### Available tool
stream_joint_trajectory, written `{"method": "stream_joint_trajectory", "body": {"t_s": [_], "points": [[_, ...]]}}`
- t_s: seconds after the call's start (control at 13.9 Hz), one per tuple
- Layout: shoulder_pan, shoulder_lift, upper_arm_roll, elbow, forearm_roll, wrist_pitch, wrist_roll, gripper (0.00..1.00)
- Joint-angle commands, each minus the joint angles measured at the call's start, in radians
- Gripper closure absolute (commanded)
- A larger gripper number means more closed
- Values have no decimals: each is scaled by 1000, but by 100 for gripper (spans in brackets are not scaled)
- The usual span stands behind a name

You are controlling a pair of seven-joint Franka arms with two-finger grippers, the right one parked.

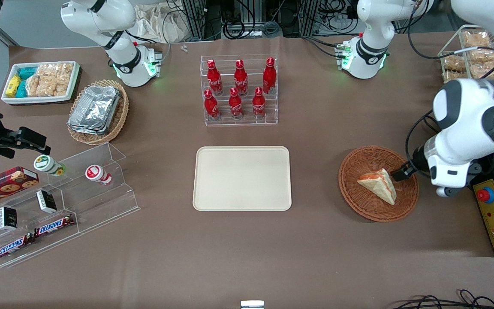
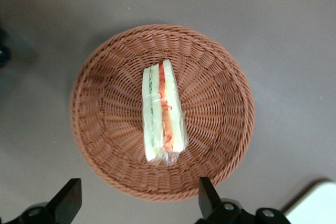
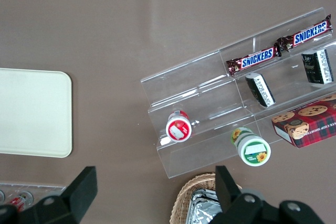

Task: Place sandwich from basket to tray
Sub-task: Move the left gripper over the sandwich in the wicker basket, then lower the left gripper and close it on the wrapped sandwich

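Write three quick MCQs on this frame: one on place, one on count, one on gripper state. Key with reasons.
1. Where is the sandwich?
A. on the tray
B. in the basket
C. on the bare table

2. How many red bottles stand in the clear rack?
A. four
B. six
C. eight

3. How is the gripper?
A. open above the basket
B. shut on the sandwich
C. open over the tray

Key: 1 B, the wedge lies inside the basket while the tray is bare. 2 B, two rows of three bottles show in the rack. 3 A, the wrist view shows both fingers spread apart, clear of the sandwich, with the basket below.
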Motion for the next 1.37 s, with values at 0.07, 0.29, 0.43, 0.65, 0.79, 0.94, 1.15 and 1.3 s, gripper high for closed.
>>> {"method": "stream_joint_trajectory", "body": {"t_s": [0.07,0.29,0.43,0.65,0.79,0.94,1.15,1.3], "points": [[3,94,-3,-9,43,113,-179,0],[2,142,-5,-17,66,144,-231,0],[3,144,-3,-60,66,192,-233,0],[5,137,10,-149,66,262,-233,0],[5,143,17,-172,66,302,-233,0],[5,171,17,-175,66,327,-233,0],[-9,215,15,-126,65,330,-303,34],[-43,243,15,-74,78,329,-404,65]]}}
